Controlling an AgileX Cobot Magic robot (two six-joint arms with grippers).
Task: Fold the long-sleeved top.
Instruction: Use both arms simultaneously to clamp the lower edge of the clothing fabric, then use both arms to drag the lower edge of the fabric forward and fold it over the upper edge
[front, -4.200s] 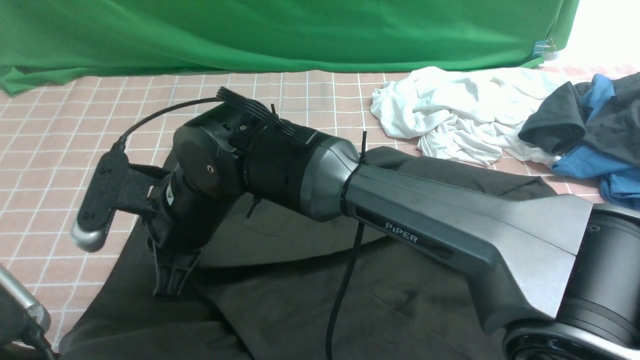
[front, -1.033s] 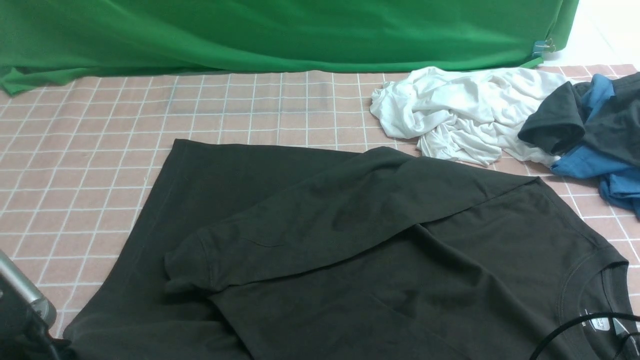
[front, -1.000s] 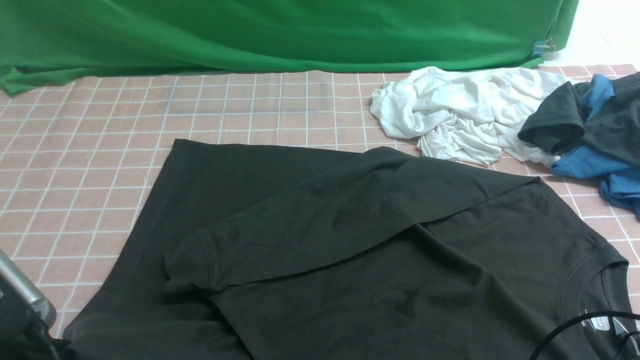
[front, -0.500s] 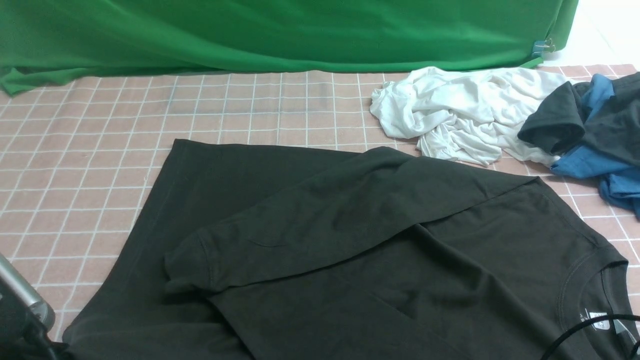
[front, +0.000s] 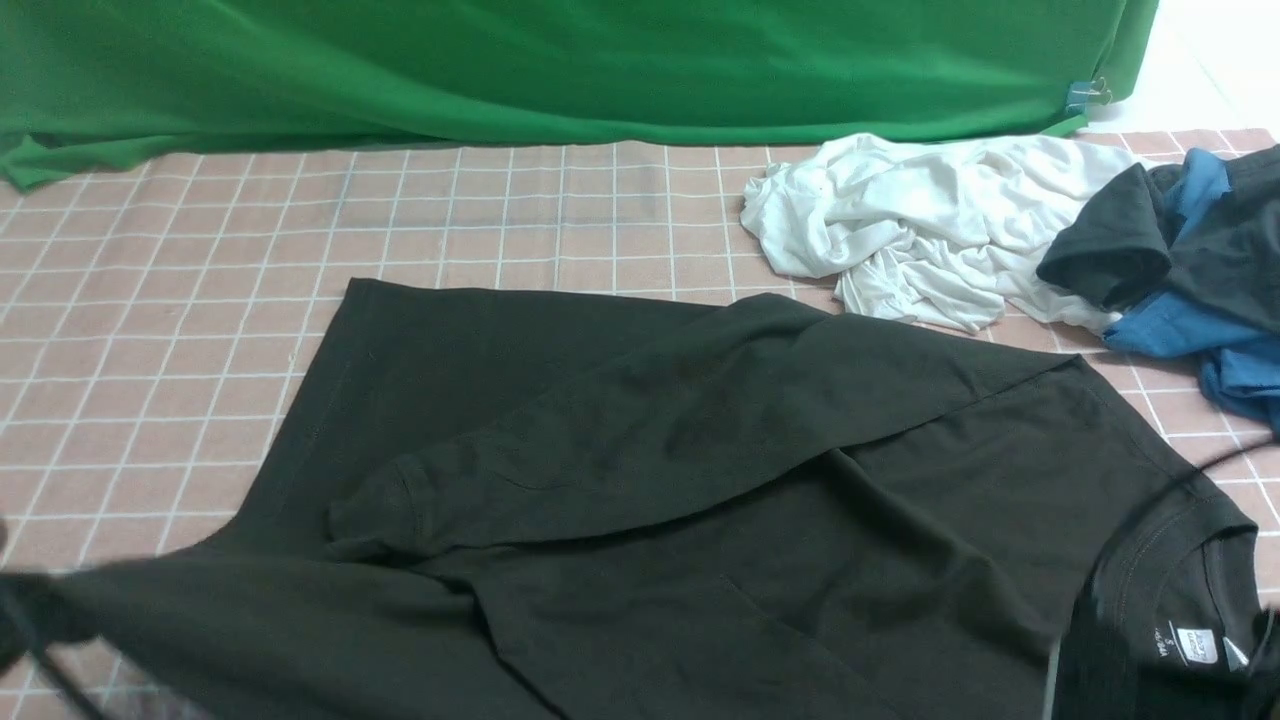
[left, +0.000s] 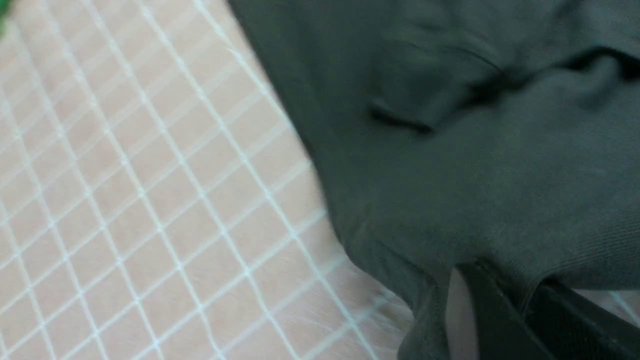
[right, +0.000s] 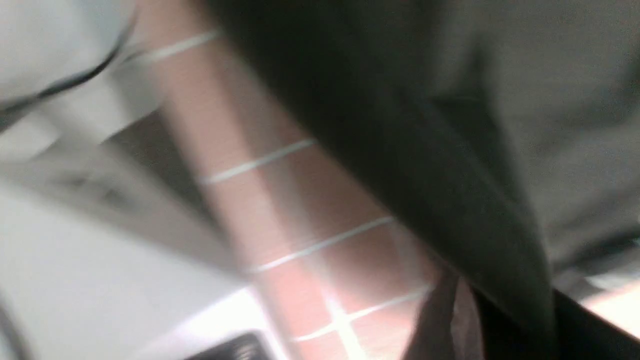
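My left claw (left: 525, 302) is clamped on the near hem corner of the long-sleeved top (front: 700, 480). My right claw (right: 515, 325) is closed too, seemingly on the near shoulder edge beside the collar (front: 1135, 560), though that view is blurred. The top spreads forward from both claws over the tabletop (front: 150, 330), its long axis running claw to claw, so I judge the fold goes away from me.

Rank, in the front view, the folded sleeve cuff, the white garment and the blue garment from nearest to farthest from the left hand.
The left hand is at the near left edge, shut on the hem of the long-sleeved top.
1. the sleeve cuff, lying on the top, left of centre
2. the white garment, far side, right of centre
3. the blue garment, at the right edge
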